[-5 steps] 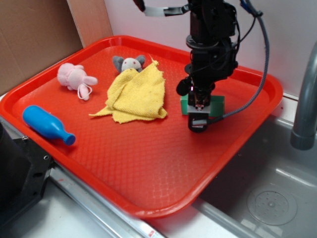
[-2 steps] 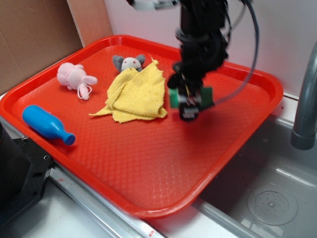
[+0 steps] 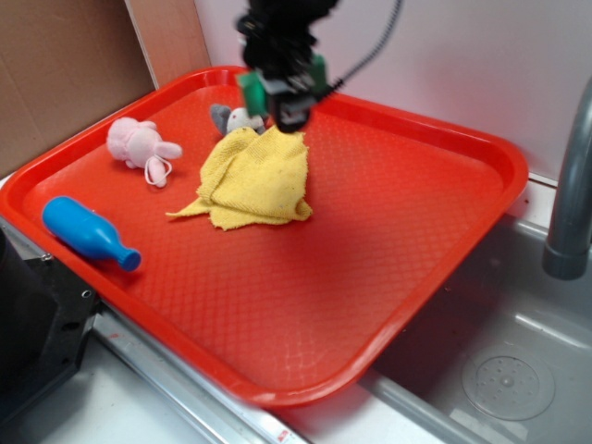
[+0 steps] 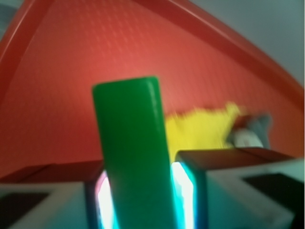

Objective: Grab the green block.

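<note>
Over the big red plastic tray [image 3: 435, 231], the black robot gripper [image 3: 282, 88] squeezes the small dark-green block [image 4: 133, 152], lifted above the crumpled yellow cloth [image 3: 254, 180].

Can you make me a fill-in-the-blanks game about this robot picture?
1. The tool is shut on the ____ block.
2. The block is held up above the red ____, not resting on it.
3. The grey plush toy is partly covered by the ____ cloth.
4. The blue ____ lies on its side near the tray's left edge.

Missing words: green; tray; yellow; bottle
</note>
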`<state>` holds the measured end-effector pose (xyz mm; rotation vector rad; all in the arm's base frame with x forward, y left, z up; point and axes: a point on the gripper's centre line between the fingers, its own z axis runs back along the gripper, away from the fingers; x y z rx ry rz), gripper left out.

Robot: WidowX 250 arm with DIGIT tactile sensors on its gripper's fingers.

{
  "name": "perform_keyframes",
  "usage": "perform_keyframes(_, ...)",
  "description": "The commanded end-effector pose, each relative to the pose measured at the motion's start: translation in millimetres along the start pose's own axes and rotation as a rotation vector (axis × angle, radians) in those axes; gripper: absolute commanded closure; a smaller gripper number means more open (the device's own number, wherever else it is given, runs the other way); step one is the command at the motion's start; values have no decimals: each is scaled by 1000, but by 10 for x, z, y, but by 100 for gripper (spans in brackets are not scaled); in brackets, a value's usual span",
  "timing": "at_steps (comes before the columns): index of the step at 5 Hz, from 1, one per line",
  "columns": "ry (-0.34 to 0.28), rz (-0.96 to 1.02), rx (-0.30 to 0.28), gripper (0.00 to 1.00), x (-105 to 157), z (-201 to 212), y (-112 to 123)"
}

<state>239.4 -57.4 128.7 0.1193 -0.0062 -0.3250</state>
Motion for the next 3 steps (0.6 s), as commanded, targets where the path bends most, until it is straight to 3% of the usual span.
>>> perform_keyframes(1,-108,300,-65,100,-630,460,167)
perform_keyframes(3,-99,362,-129,100,-827,427,132)
